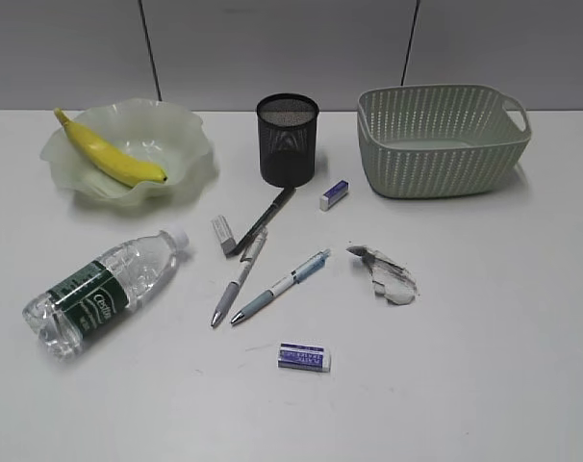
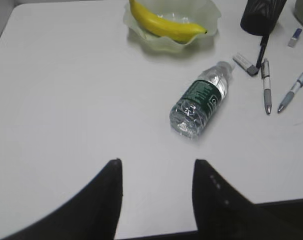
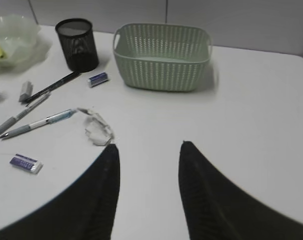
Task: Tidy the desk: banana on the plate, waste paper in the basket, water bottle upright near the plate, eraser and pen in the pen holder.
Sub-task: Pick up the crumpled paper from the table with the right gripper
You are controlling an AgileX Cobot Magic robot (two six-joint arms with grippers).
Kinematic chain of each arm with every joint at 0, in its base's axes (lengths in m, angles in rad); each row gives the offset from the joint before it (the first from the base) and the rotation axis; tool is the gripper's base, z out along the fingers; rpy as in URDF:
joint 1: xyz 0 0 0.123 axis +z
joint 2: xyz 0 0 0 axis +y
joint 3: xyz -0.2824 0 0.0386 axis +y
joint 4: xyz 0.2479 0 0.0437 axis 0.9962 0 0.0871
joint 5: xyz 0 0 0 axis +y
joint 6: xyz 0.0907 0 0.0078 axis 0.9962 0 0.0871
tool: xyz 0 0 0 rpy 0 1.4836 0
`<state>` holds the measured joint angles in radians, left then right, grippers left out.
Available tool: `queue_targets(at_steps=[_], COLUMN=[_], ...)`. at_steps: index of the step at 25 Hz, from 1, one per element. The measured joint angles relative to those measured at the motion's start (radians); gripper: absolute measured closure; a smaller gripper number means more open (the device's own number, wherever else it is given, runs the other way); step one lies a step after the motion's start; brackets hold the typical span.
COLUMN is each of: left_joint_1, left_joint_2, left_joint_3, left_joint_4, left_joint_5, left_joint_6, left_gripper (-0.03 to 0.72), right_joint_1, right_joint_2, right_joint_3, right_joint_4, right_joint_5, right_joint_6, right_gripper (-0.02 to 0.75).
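Honestly, with the banana (image 1: 109, 151) already on the plate (image 1: 181, 178) and both grippers (image 2: 156, 192) (image 3: 147, 180) parted and empty, I'd grab the lying bottle (image 1: 104, 292) mid-body, though its cap end probably sits clear of the pens (image 1: 239, 277).

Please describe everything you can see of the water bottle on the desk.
The water bottle is clear plastic with a white cap and a dark green label bearing white print. It lies on its side on the white table, cap pointing toward the black pen holder, base toward the table's front-left. It looks nearly empty. Nothing touches it except the table; the pens lie apart to its right.
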<state>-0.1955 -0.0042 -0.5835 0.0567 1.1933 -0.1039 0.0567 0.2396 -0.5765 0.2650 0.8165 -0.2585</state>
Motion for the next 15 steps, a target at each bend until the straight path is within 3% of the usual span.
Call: queue_targets(at_steps=[7,15], left_joint_1=[0.000,0.000], left_joint_2=[-0.002,-0.002], left_joint_3=[0.035,0.046], left_joint_4=[-0.003,-0.003], left_joint_5=[-0.112,-0.132], left_joint_6=[0.013,0.017], left_gripper=[0.352,0.352], right_joint_1=[0.000,0.114], right_joint_2=[0.459,0.958], right_joint_3=[-0.164,-0.417], right_joint_4=[0.202,0.189], right_joint_5=[-0.003,0.044], right_joint_6=[-0.268,-0.300], right_gripper=[0.419,0.350])
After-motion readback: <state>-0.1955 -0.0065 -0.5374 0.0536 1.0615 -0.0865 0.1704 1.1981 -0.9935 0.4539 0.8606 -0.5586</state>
